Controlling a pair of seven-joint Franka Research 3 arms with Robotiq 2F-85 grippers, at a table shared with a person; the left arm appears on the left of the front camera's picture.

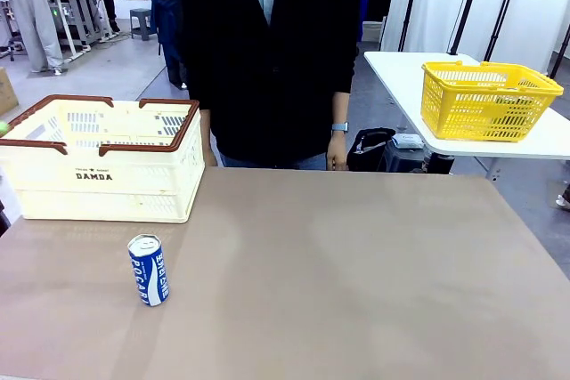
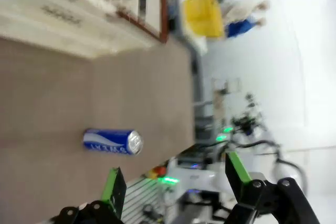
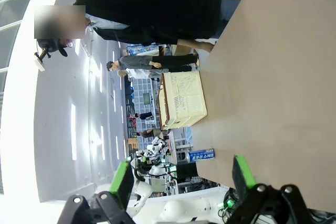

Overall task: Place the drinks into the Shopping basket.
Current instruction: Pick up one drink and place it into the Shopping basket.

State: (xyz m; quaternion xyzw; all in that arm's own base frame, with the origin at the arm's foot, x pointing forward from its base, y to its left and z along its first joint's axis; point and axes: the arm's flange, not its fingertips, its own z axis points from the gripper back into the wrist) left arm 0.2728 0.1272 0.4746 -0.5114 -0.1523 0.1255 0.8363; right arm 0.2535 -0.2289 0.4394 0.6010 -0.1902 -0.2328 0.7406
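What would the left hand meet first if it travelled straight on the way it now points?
Likely the left hand meets bare table near its edge; the blue can lies beside that line. Blur leaves depth unclear.

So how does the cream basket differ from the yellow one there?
The cream basket has a brown rim and handles; the yellow basket is yellow throughout. The cream basket's walls are slotted panels, the yellow basket's open mesh. The cream basket stands on the brown table, the yellow basket on a white table behind. Both stand upright, open-topped.
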